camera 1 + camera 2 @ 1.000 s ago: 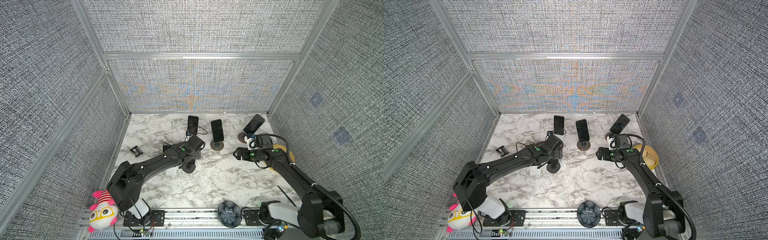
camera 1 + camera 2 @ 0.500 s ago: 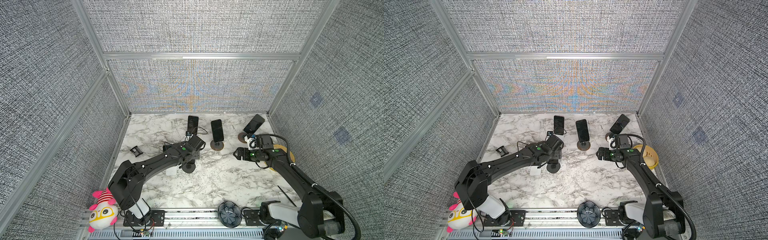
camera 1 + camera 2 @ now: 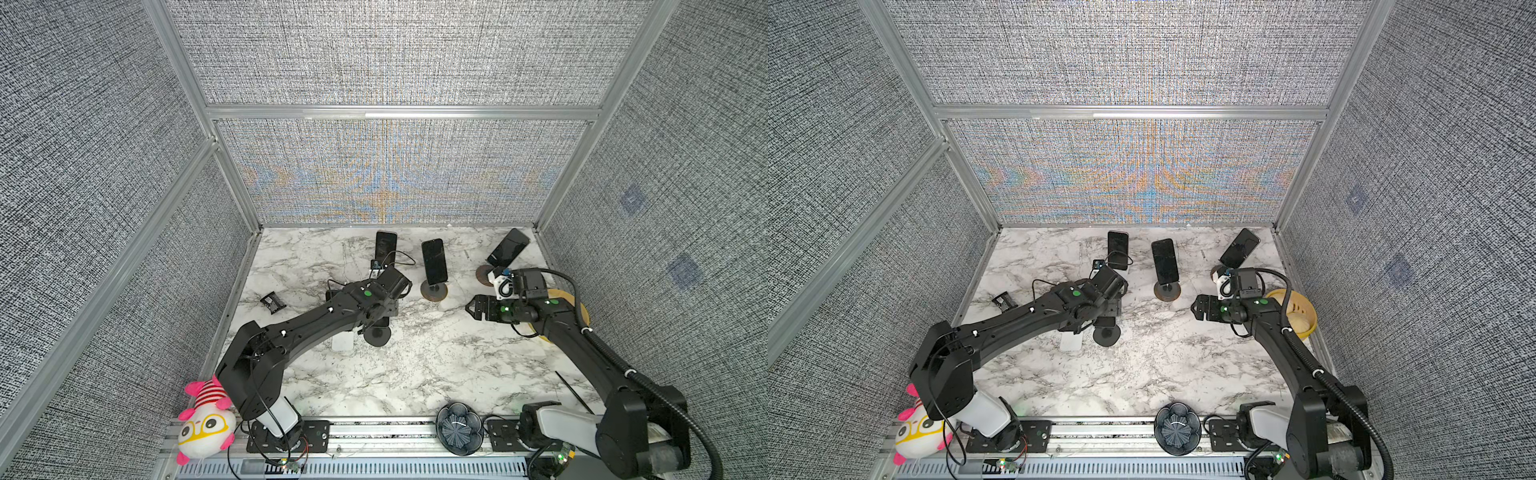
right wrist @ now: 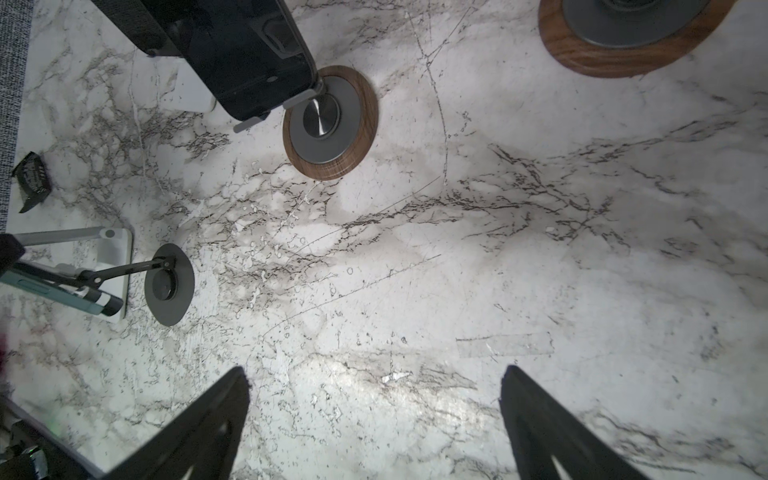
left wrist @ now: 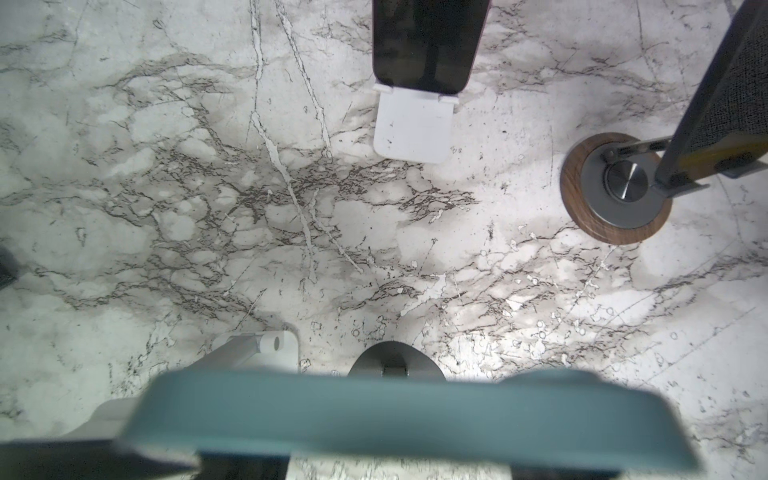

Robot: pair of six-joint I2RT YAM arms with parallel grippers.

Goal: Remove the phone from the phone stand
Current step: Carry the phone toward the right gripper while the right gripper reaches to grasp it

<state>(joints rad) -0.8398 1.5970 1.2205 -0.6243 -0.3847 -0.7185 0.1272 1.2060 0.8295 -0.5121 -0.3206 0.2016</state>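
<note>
I am closing my left gripper [image 3: 381,319] on the teal phone [image 5: 374,415]. The phone is resting tilted on the black stand [image 4: 169,284], in the left-middle part of the marble table [image 3: 415,374]. I am judging that the task is only beginning. The phone is not lifted off yet, so the lift and the putting down are left to do.

In the left wrist view the phone's edge is filling the bottom and hiding my fingers, so I cannot tell how wide this gripper is or whether it is gripping anything. My right gripper [image 4: 376,374] is hovering with the jaws spread wide and is holding nothing.

About containers: the yellow basket [image 3: 1304,311] beside my right arm is half covered, but pale round things are showing in it. The dark flower-shaped bowl [image 3: 459,428] at the front rail is looking empty.
</note>
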